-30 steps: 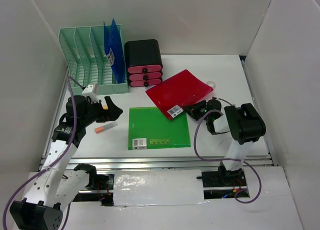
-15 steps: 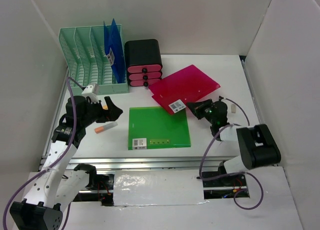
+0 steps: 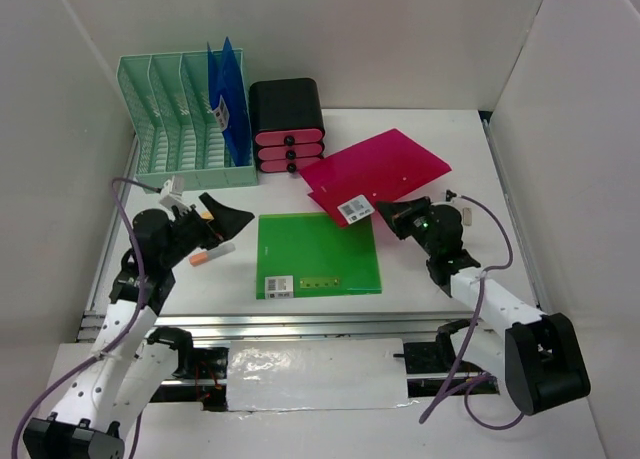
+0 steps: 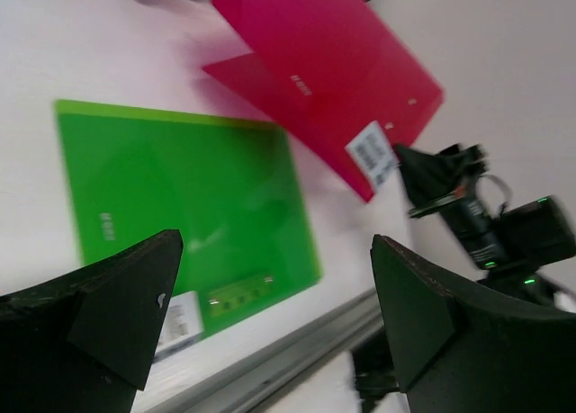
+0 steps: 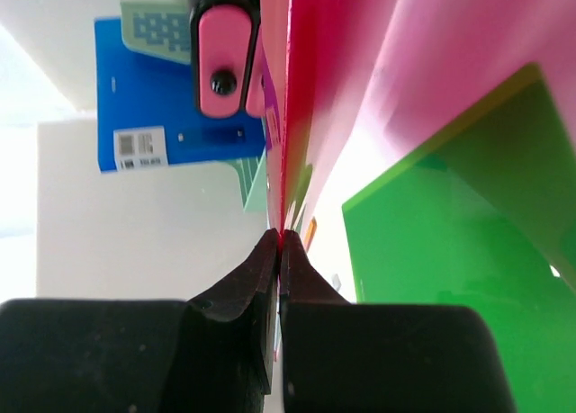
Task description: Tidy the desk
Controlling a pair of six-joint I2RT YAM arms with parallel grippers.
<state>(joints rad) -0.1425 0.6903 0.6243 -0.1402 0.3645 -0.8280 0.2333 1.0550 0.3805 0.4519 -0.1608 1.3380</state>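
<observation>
Folders are spread over the desk (image 3: 440,279), the white tabletop that fills the middle of the top view. It is walled by white panels at left, right and far side and edged by a metal rail at the near side. A red folder (image 3: 378,171) is pinched at its near corner by the right gripper (image 3: 392,217). In the wrist view its jaws are seen pressed together on the folder's thin edge. A green folder (image 3: 318,251) is laid flat near the centre, just left of that gripper. The left gripper (image 3: 222,227) is spread wide with nothing in it, above an orange-tipped marker (image 3: 210,254) at the left. A mint-green file rack (image 3: 165,114) with blue folders (image 3: 228,99) and a black drawer box (image 3: 287,114) are set at the far left.
</observation>
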